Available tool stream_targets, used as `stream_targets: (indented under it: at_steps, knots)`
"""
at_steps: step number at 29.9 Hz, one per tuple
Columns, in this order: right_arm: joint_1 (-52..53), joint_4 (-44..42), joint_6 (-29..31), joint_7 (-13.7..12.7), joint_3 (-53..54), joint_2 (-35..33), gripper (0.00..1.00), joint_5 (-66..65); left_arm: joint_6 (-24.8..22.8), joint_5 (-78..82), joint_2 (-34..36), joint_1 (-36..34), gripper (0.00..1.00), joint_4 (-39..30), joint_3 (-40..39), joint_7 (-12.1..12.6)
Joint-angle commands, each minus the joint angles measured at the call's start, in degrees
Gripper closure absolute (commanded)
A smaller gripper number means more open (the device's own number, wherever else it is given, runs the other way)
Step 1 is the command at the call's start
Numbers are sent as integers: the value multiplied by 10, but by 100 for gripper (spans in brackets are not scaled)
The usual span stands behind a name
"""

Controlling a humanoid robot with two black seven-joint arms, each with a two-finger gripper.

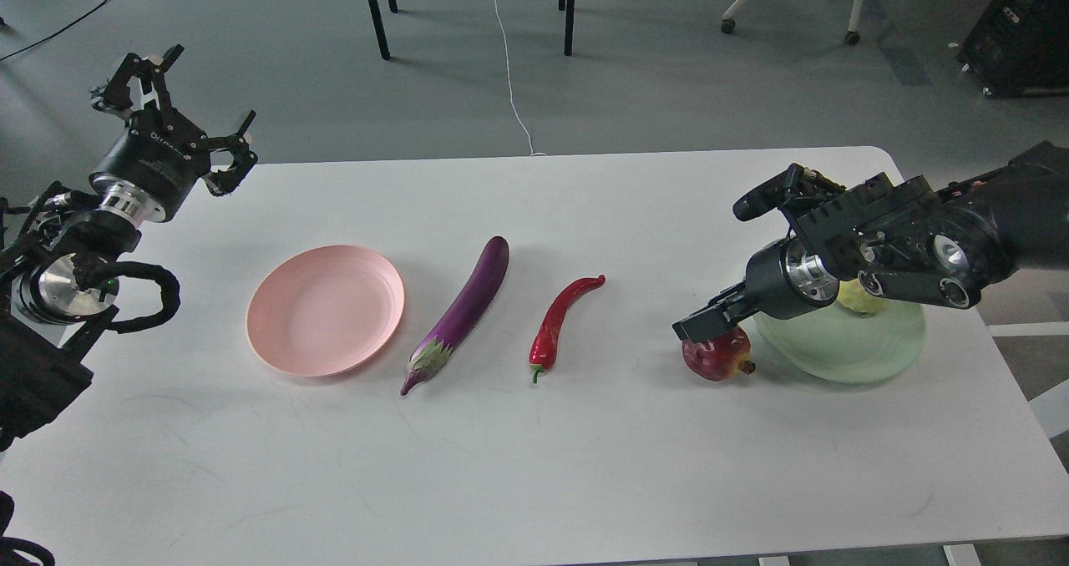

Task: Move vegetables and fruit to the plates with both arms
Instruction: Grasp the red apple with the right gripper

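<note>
The pale pink plate (325, 310) lies empty at the left. The purple eggplant (468, 307) and the red chili pepper (559, 317) lie on the table in the middle. The dark red pomegranate (716, 357) lies on the table just left of the pale green plate (843, 351). The yellow-green fruit (862, 300) sits on the green plate, mostly hidden by my right arm. My right gripper (697, 325) hangs just over the pomegranate's top; its fingers show as one dark wedge. My left gripper (188, 107) is open and empty above the table's far left corner.
The white table (534, 466) reaches to the front edge. Its right edge runs just past the green plate. Chair and table legs (376, 11) and cables stand on the floor behind the table.
</note>
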Motion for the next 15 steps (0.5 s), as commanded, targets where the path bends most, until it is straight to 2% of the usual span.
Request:
stream_targets:
  at_steps: [1,8,15]
  knots:
    - [-7,0,0,0,-8,-1,5,-12,1,0,0,0,2,0,-1,-1]
    - [-13,0,-5,0,-17,-2,14,-20,1,-1,-4,0,2,0,-1,-1]
    - [4,-3,-11,0,-7,-13,39,-18,1,-1,-5,1,2,0,-1,-1]
